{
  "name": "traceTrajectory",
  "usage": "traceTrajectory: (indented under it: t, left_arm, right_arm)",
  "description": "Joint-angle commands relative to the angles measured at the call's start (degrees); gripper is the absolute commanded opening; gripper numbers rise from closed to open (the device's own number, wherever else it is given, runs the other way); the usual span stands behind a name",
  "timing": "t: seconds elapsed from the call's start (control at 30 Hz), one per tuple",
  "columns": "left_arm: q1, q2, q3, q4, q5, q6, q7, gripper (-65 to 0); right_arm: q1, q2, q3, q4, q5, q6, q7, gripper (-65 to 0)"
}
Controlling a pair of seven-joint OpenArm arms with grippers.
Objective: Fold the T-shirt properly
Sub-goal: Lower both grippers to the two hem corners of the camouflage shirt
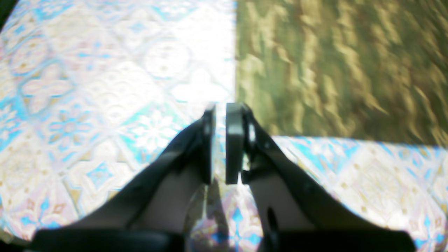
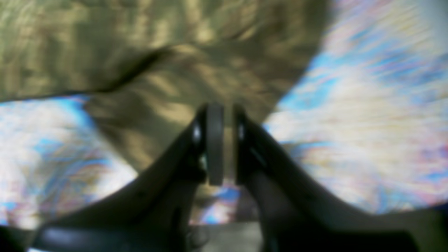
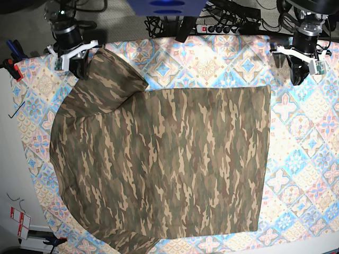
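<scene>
Camouflage T-shirt (image 3: 169, 164) is spread flat on the patterned cloth, a sleeve bunched at upper left.

Camouflage T-shirt (image 3: 169, 164) spread on tile-patterned cloth (image 3: 307, 159), sleeves pointing outward.

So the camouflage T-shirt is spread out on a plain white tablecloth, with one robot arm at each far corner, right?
Not quite. The cloth under the T-shirt is not plain white: it has a pastel blue and pink tile pattern, as the base view shows. The rest holds: the shirt is spread out, with an arm at each far corner.
</scene>
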Motion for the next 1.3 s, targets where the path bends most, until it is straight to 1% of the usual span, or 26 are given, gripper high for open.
traceTrajectory:
  t: [0.0, 0.1, 0.2, 0.27, 0.3, 0.4, 0.47, 0.53, 0.63, 0.73, 0.87, 0.93, 1.03, 1.07, 1.17, 1.27]
  left_arm:
    - [-0.3, -1.0, -0.2, 1.0, -1.8, -2.8, 0.3, -58.9]
    - [-3.2, -1.5, -0.2, 1.0, -7.0, -8.1, 6.7, -58.9]
    - [-7.0, -2.7, -1.5, 0.9, -11.0, -11.5, 15.5, -58.9]
    - [-9.9, -2.6, -3.1, 0.7, -13.7, -13.6, 22.6, -58.8]
    - [-11.1, -2.5, -4.1, 0.7, -14.3, -14.4, 25.2, -58.8]
    - [-13.6, -2.5, -5.6, 0.7, -14.9, -16.5, 30.5, -58.7]
    - [-15.6, -2.5, -5.8, 0.7, -14.9, -17.4, 32.7, -55.8]
    - [-16.5, -2.5, -5.8, 0.7, -14.8, -17.4, 34.8, -49.4]
    - [-17.2, -2.5, -5.8, 0.7, -14.7, -17.4, 35.9, -39.4]
    - [-17.2, -2.5, -5.8, 0.7, -14.7, -17.4, 35.9, -33.3]
    - [-17.2, -2.5, -5.8, 0.7, -14.7, -17.4, 36.0, -32.8]
    - [-17.2, -2.5, -5.8, 0.7, -14.6, -17.4, 36.0, -32.8]
    - [-17.2, -2.5, -5.8, 0.7, -14.3, -17.4, 36.0, -32.8]
    - [-17.2, -2.5, -5.8, 0.7, -14.3, -17.4, 36.0, -32.8]
    - [-17.2, -2.5, -5.8, 0.7, -14.3, -17.4, 36.0, -32.8]
    - [-17.2, -2.5, -5.8, 0.6, -14.3, -17.4, 36.0, -32.8]
  right_arm:
    - [1.4, 0.8, 2.8, 0.7, 2.2, -0.3, 0.6, -60.1]
    - [5.3, 0.7, 6.5, 0.6, 5.1, 3.0, -7.4, -60.0]
    - [7.7, 0.7, 9.1, 0.6, 6.3, 3.9, -13.8, -59.3]
    - [8.9, 0.7, 10.3, 0.5, 7.4, 4.2, -17.1, -55.1]
    - [9.3, 0.7, 10.6, 0.5, 8.0, 4.8, -18.6, -52.4]
    - [10.7, 0.6, 12.3, -0.3, 10.7, 8.3, -22.9, -44.0]
    - [11.5, 0.6, 13.7, -2.1, 13.1, 11.3, -25.6, -40.5]
    - [12.7, 0.6, 14.6, -4.8, 15.0, 13.0, -28.1, -40.0]
    - [14.4, 0.6, 15.9, -9.8, 16.2, 13.4, -30.9, -40.0]
    - [16.0, 0.6, 16.0, -15.0, 16.3, 13.8, -32.5, -39.7]
    - [17.8, 0.4, 16.1, -21.5, 16.5, 21.1, -32.9, -39.6]
    - [19.1, 0.4, 16.1, -25.6, 17.3, 22.1, -34.1, -39.6]
    - [20.9, 0.4, 16.1, -31.7, 20.1, 25.9, -36.3, -39.6]
    - [21.3, 0.4, 16.1, -33.4, 20.8, 26.5, -36.8, -39.6]
    - [22.7, 0.4, 15.9, -37.9, 22.0, 26.5, -39.2, -39.6]
    - [22.8, 0.5, 15.8, -38.8, 21.7, 26.5, -41.6, -39.8]
